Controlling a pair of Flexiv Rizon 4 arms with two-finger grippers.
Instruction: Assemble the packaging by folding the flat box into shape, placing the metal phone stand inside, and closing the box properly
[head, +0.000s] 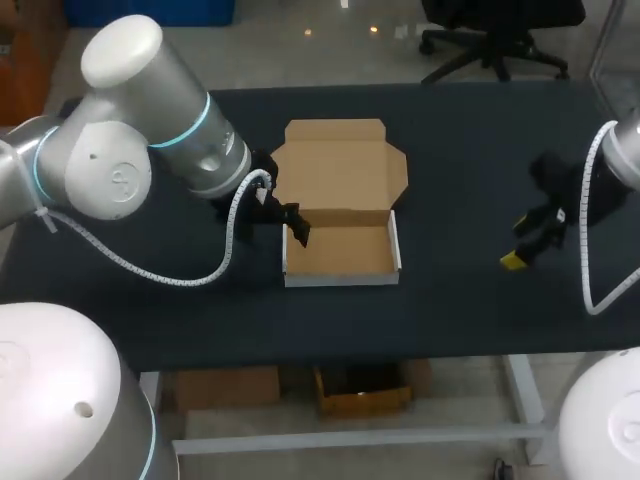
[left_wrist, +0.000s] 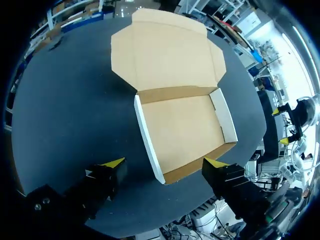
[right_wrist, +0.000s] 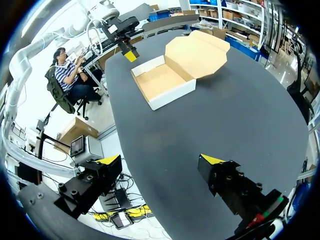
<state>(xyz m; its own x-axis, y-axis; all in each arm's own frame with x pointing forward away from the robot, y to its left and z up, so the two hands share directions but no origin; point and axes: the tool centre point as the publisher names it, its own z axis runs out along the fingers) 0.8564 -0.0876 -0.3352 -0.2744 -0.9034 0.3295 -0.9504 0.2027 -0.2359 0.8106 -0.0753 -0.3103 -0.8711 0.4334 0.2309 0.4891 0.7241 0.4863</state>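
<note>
The cardboard box stands folded into a shallow tray with white outer walls, and its lid lies open and flat behind it. The inside is empty. My left gripper hovers at the tray's left wall. In the left wrist view this gripper is open, its yellow tips wide apart above the near corner of the box without touching it. My right gripper hangs open over bare table, well to the right of the box. From the right wrist, that gripper holds nothing and the box lies far ahead. No phone stand shows in any view.
The black table spreads bare around the box. Its front edge runs close below the tray. In the right wrist view my left gripper shows beyond the box.
</note>
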